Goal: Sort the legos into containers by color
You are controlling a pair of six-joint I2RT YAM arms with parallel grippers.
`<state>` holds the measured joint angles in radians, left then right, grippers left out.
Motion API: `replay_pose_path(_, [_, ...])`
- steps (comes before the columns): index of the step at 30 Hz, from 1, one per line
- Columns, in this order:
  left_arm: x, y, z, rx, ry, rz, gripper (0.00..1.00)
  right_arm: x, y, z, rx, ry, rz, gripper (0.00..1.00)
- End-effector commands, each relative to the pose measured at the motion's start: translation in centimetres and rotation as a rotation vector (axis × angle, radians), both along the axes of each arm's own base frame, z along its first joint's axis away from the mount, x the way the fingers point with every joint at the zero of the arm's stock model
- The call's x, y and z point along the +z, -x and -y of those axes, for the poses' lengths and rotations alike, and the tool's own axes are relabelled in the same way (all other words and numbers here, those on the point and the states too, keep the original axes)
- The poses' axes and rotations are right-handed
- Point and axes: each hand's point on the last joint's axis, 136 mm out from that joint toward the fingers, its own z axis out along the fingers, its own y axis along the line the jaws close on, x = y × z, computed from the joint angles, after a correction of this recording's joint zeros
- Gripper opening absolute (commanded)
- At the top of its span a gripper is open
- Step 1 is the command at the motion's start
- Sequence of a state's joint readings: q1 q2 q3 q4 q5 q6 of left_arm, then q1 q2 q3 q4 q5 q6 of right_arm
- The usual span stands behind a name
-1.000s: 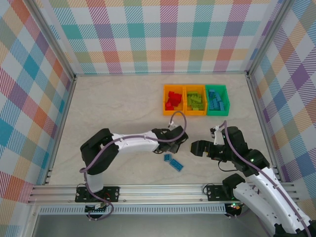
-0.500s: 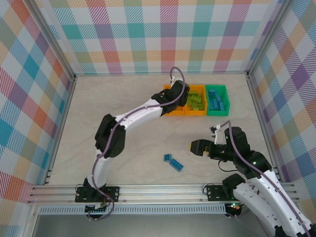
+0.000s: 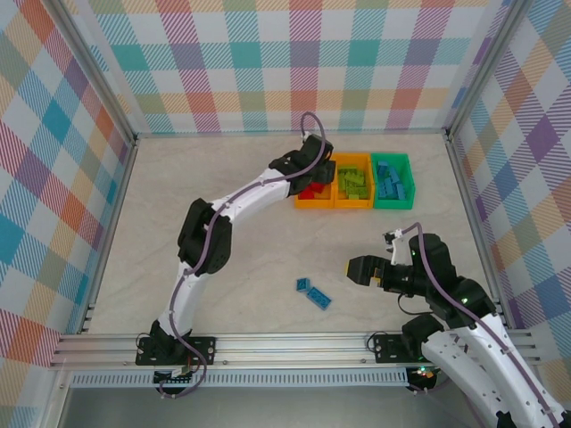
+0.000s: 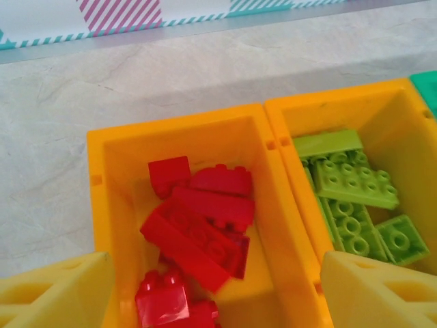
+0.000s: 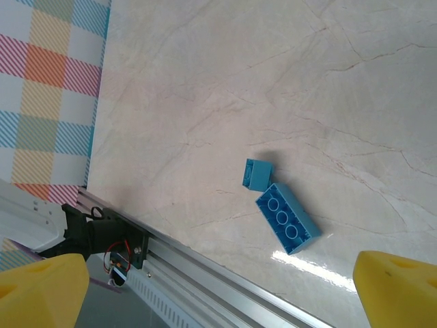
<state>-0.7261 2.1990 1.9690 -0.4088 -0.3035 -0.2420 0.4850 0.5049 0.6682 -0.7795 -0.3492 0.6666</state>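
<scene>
Two blue studded plastic bricks (image 3: pixel 313 293) lie unsorted by the near edge of the counter (image 3: pixel 223 223); your right claw (image 3: pixel 355 267) hovers beside them, spread wide to grab. Your left claw (image 4: pixel 215 290), apart and empty, hangs over the orange plastic bin (image 4: pixel 177 126) of red bricks (image 4: pixel 205 225).

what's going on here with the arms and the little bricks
A two-arm robot is sorting bricks by color. The left claw hangs open over the left orange bin, which holds the red bricks; nothing is between its fingers. The middle orange bin holds lime bricks, and the green bin holds blue bricks. On the table lie two loose blue bricks, with the right claw open beside them.
</scene>
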Motion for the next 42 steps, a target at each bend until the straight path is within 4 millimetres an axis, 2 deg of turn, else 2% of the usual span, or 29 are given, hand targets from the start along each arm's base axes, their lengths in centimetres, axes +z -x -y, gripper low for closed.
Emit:
replay_pose_path(1, [8.4,3.3,-0.5,-0.054,0.133,0.093,0.79,-0.5,0.0,0.2,-0.003,0.025,-0.023,1.0])
replay_pose_path(3, [10.3,6.1,-1.0,-0.1,0.169,0.119,0.79,-1.2,0.2,0.3,0.006,0.058,-0.051,1.0])
replay_pose_path(6, [12.5,11.6,-2.1,-0.207,0.199,0.176,0.79,-2.7,0.8,0.4,0.029,0.109,-0.103,1.0])
replay_pose_path(10, [13.5,19.8,-5.4,-0.316,0.206,0.197,0.8,-5.0,1.8,-0.6,0.108,0.193,-0.142,1.0])
replay_pose_path(13, [13.9,24.9,-8.0,-0.405,0.233,0.223,0.8,-6.7,2.5,-1.8,0.185,0.311,-0.146,1.0])
replay_pose_path(19, [11.0,32.3,-13.7,-0.586,0.158,0.147,0.86,-9.4,2.4,-4.0,0.305,0.547,-0.119,1.0])
replay_pose_path(22, [9.8,34.3,-16.2,-0.627,0.085,0.128,0.89,-10.7,1.6,-4.9,0.334,0.639,-0.089,1.0])
replay_pose_path(25, [8.6,36.1,-17.5,-0.72,0.011,0.122,0.95,-11.7,0.9,-6.4,0.371,0.678,-0.06,1.0])
replay_pose_path(28, [7.6,38.4,-17.0,-0.869,0.014,0.115,0.98,-13.2,0.7,-8.0,0.412,0.689,-0.056,0.98])
replay_pose_path(32, [6.6,40.3,-15.8,-1.032,0.038,0.126,1.0,-15.2,0.7,-8.6,0.432,0.737,-0.08,0.9])
replay_pose_path(35, [5.8,40.3,-15.4,-1.051,0.032,0.131,1.0,-16.4,1.1,-8.2,0.442,0.783,-0.102,0.77])
replay_pose_path(37, [5.4,40.4,-15.5,-1.066,0.021,0.128,1.0,-17.1,1.3,-7.9,0.43,0.798,-0.121,0.61])
replay_pose_path(42, [5.2,40.7,-15.8,-1.079,0.02,0.164,1.0,-17.5,1.7,-7.5,0.404,0.78,-0.138,0.36])
